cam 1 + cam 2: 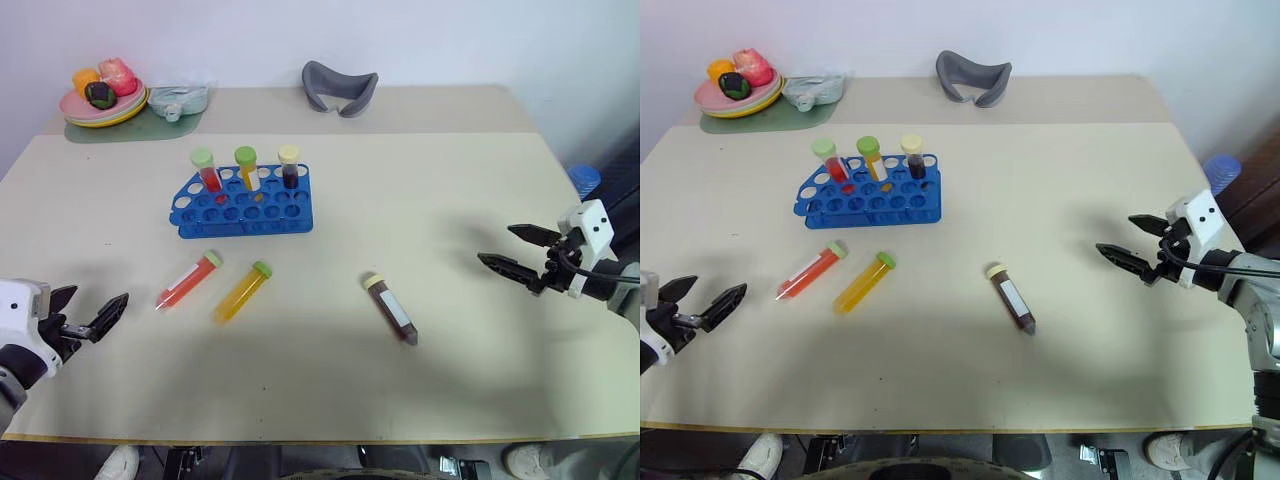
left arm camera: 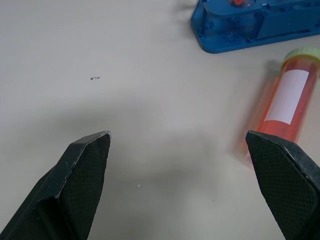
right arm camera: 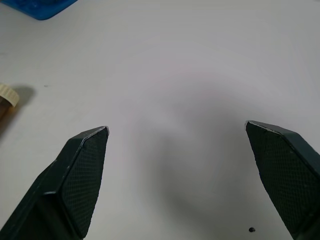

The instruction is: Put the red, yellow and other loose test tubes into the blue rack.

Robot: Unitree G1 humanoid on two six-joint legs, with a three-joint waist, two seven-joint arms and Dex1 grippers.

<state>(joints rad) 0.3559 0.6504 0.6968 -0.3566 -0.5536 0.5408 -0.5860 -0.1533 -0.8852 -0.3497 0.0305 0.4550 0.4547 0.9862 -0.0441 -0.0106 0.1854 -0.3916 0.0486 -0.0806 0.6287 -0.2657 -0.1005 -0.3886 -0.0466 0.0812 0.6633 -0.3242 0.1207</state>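
Two claws hover low at the sides of the tabletop (image 1: 450,390), both spread wide and empty: the left claw (image 1: 93,313) out at the left edge, the right claw (image 1: 512,250) out at the right edge, its black fingers (image 3: 82,170) gaping over bare surface. Between them, three loose tubes lie flat. The red tube (image 1: 187,281) with its light-green cap is nearest the left claw, the yellow-orange tube (image 1: 242,292) sits just beside it, and the dark-brown tube (image 1: 391,309) with a cream cap lies well apart, toward the right. Further back, the blue rack (image 1: 243,205) stands left of centre, already carrying three upright capped tubes (image 1: 246,168) along its far row. At the far edge, a grey curved object (image 1: 339,88), a crumpled pale cloth (image 1: 178,100) and a stack of plates (image 1: 104,107) with toy food.
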